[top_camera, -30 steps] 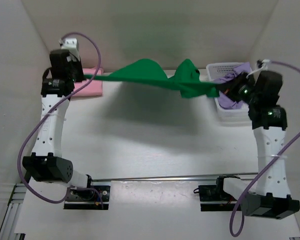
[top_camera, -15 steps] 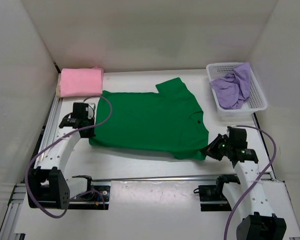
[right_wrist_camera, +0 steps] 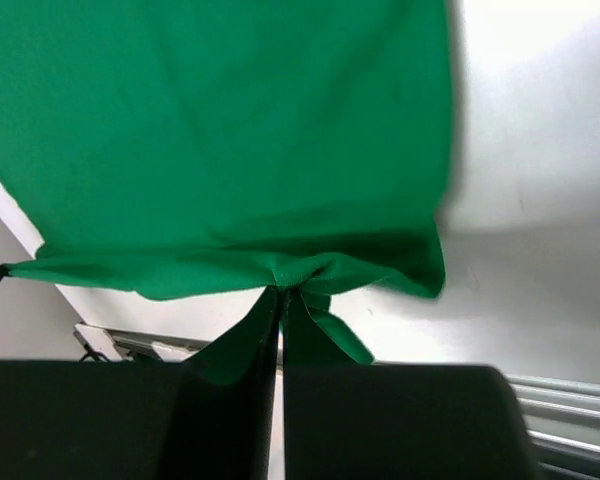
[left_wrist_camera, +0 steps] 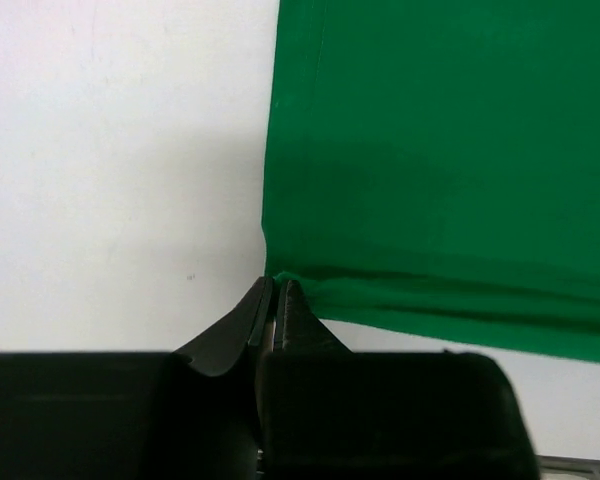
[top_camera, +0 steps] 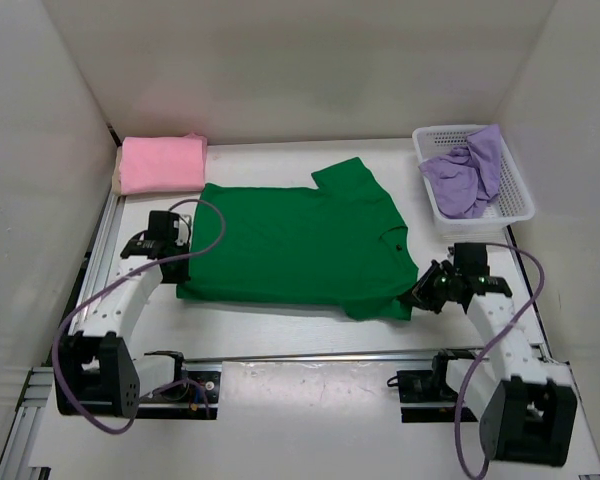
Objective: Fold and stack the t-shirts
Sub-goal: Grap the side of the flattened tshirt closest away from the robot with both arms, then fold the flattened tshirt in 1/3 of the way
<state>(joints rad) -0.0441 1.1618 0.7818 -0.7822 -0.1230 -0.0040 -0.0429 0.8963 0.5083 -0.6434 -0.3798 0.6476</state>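
Observation:
A bright green t-shirt (top_camera: 295, 240) lies spread flat on the white table, a sleeve pointing to the back. My left gripper (top_camera: 183, 262) is shut on its near left corner (left_wrist_camera: 280, 275). My right gripper (top_camera: 418, 295) is shut on its near right corner, where the cloth bunches at the fingertips (right_wrist_camera: 285, 280). A folded pink t-shirt (top_camera: 162, 163) rests at the back left, with a tan edge showing under it. A light purple t-shirt (top_camera: 467, 176) lies crumpled in the basket.
A white mesh basket (top_camera: 520, 205) stands at the back right. White walls close in the table on the left, back and right. A metal rail (top_camera: 320, 353) runs along the near edge in front of the arm bases.
A second ago both grippers held the green t-shirt stretched in the air at the back. They have since brought it down and toward the near edge, so it now lies flat.

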